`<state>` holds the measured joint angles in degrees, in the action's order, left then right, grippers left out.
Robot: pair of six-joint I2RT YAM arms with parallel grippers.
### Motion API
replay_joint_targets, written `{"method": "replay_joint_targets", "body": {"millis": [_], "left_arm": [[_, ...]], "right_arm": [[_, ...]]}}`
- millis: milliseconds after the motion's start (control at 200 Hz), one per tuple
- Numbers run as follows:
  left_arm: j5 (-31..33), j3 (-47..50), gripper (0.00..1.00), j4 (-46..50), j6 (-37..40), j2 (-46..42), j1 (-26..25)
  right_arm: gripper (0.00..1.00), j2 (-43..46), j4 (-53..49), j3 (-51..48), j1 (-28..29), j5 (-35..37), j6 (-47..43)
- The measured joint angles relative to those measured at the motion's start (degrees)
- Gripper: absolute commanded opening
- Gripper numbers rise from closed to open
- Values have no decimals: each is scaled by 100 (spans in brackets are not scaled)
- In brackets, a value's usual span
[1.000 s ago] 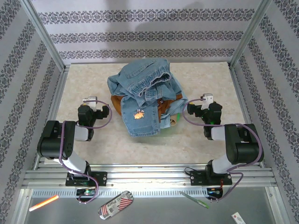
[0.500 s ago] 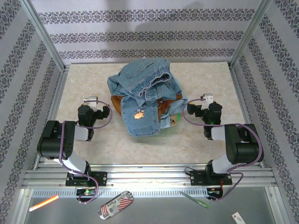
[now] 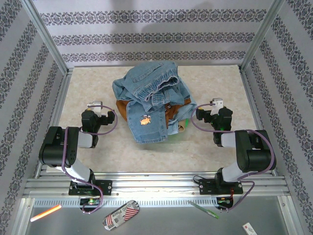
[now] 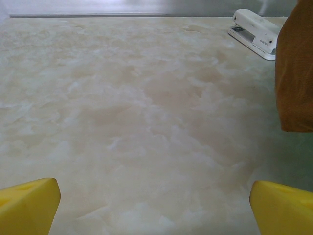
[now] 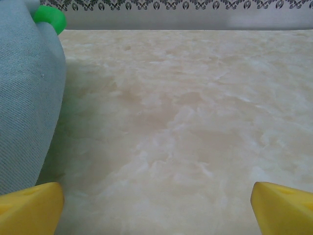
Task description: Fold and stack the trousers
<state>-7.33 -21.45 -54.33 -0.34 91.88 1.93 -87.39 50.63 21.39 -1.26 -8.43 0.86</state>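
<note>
The trousers, faded light-blue denim with a gathered waistband, lie crumpled on top of a heap of clothes in the middle of the table. Under their front sits another denim piece with a small orange patch. My left gripper is held low above the table to the left of the heap, open, with nothing between its yellow fingertips. My right gripper is held to the right of the heap, also open and empty. Denim fills the left edge of the right wrist view.
A brown garment sticks out of the heap's left side. Something green peeks out at its right. A small white stapler-like object lies far ahead in the left wrist view. Patterned walls and metal posts enclose the table.
</note>
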Motion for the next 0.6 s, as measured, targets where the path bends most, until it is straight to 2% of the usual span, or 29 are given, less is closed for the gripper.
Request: {"method": "replay_joint_targets", "body": {"millis": [175,320,455,510,605], "left_arm": [[98,-7,100,4,-4,0,-2],[310,-4,100,264,-7,-232,-7],[684,-61,100,1517,-151,-2035,-166],[863,-227,100,2035,-372,-2957,-308],[1228,-750,100,3058,-883,-4015,-470]], "right_arm": [[98,0,0,0,-13,24,17],[98,24,-66,11,2,400,72],[98,544,-682,118,188,1080,87],[98,922,-968,199,365,1386,52],[98,1572,-1698,527,699,1926,-68]]}}
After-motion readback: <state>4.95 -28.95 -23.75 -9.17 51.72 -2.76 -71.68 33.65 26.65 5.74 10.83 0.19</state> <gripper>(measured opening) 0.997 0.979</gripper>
